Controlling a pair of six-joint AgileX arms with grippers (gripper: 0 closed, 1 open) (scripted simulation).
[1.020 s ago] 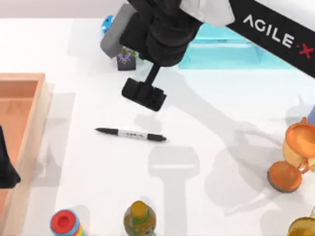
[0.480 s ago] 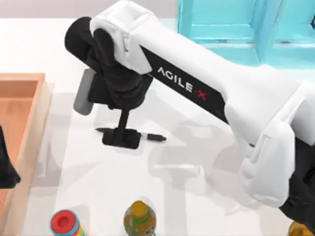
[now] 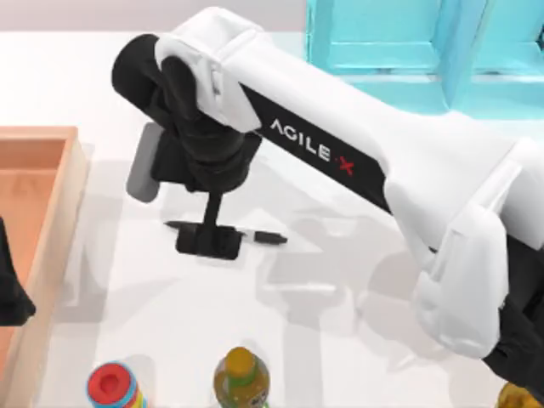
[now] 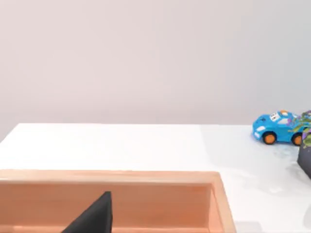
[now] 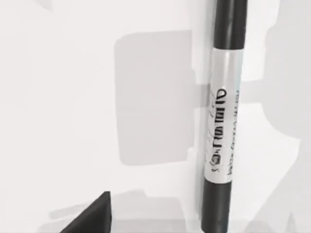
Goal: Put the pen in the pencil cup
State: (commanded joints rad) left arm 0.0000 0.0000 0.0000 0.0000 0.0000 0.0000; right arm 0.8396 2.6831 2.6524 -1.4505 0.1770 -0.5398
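Observation:
The pen [image 3: 268,236] lies flat on the white table, slim and black, with its middle hidden under my right gripper [image 3: 208,240]. The gripper is low over the pen's left half and open. In the right wrist view the pen [image 5: 222,145] shows its pale grey printed band close up, with one dark finger [image 5: 92,218] beside it and apart from it. The pencil cup [image 4: 305,155], dark with green and purple marks, shows at the edge of the left wrist view; in the top view my right arm hides it. My left gripper [image 3: 8,289] stays parked, open, over the wooden tray.
A wooden tray [image 3: 51,212] fills the left side. A teal rack [image 3: 408,42] stands at the back right. A yellow-capped bottle [image 3: 240,374] and a red-topped striped cylinder [image 3: 112,384] stand at the front edge. A blue toy car [image 4: 274,128] sits near the cup.
Over the last second my right arm swung left and down, bringing its gripper onto the pen. In the last half second it has hardly moved, and the pen lies where it was.

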